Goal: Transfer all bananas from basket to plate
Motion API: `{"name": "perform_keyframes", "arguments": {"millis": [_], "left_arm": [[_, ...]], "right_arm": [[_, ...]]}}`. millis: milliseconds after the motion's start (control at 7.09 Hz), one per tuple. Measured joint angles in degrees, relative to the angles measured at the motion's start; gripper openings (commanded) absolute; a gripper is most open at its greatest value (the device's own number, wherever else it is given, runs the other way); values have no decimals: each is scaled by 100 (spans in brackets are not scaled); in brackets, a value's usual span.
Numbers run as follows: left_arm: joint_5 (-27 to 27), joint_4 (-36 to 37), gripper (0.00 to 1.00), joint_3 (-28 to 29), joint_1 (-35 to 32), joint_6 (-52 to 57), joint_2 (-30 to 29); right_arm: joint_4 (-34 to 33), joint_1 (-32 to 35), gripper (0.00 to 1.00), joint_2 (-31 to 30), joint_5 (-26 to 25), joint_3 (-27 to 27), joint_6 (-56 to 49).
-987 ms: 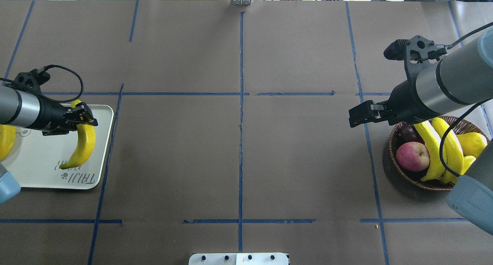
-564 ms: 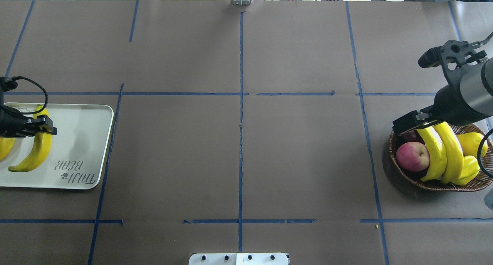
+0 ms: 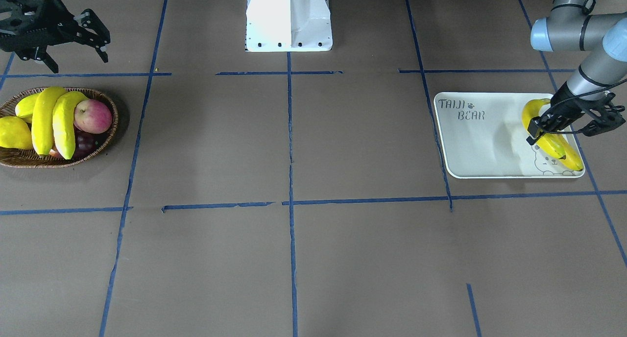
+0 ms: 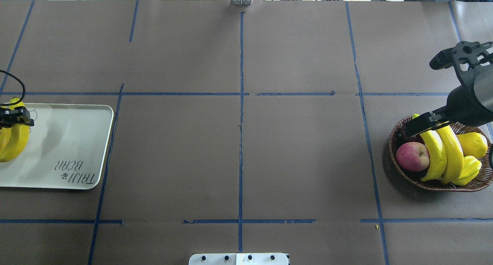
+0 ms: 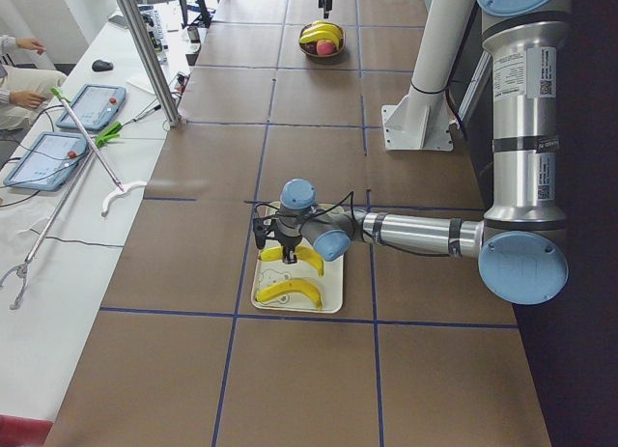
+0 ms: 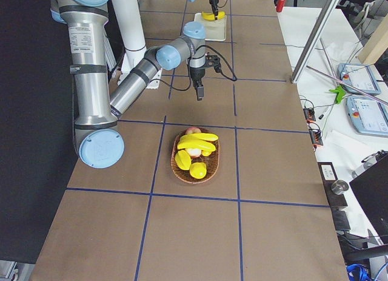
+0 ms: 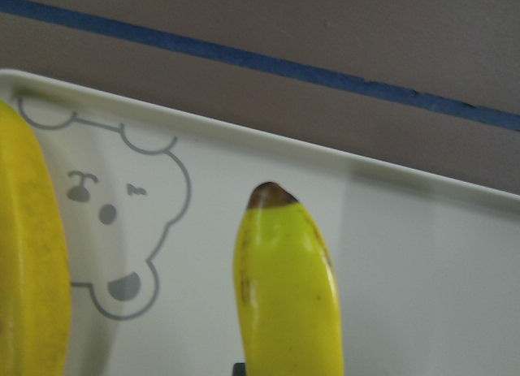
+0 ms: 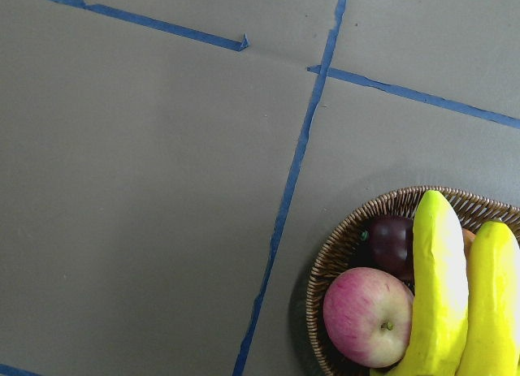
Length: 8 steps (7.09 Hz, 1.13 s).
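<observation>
My left gripper (image 3: 539, 129) is shut on a banana (image 3: 530, 112) and holds it low over the right end of the off-white plate (image 3: 480, 141), by the bear outline. A second banana (image 3: 568, 156) lies on the plate beside it. In the overhead view the gripper (image 4: 17, 118) and held banana (image 4: 17, 140) are at the left edge. My right gripper (image 3: 78, 58) is open and empty, hovering at the far rim of the wicker basket (image 4: 396, 172). Two bananas (image 4: 435, 153) (image 4: 452, 153) lie side by side in the basket.
The basket also holds a red apple (image 4: 412, 156), a dark fruit (image 8: 392, 239), a lemon-like fruit (image 4: 472, 143) and a yellow-green mango-like fruit (image 4: 472, 168). The robot's white base (image 3: 289, 18) stands at mid-table. Blue tape lines cross the brown table.
My left arm has carried its banana leftward across the plate to the end near the other banana. My right arm has swung back to the right, over the basket's far rim.
</observation>
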Motion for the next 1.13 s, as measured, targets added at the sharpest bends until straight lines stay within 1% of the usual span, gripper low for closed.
{"name": "perform_keyframes", "arguments": {"millis": [141,282,423,564,705,987,1128], "left_arm": [[9,-122,13,127,-18,-486,-40],[15,-392,14,338,-23,-814,-60],[18,-754,25,607,-23,-1079,-73],[18,-1011,58,779,-21,-1236,-83],[13,-1137,100,836,-14,-1271,-87],[2,-1187,100,842,-20,-1061,-85],[-18,-1175,100,837,-79,-678,-78]], "right_arm": [[0,2,100,2,1,1,-2],[0,1,100,3,1,3,-3],[0,0,100,4,1,10,3],[0,-1,100,4,1,16,15],[0,-3,100,5,1,22,20],[0,-6,100,4,1,31,29],[0,-4,100,4,1,35,31]]}}
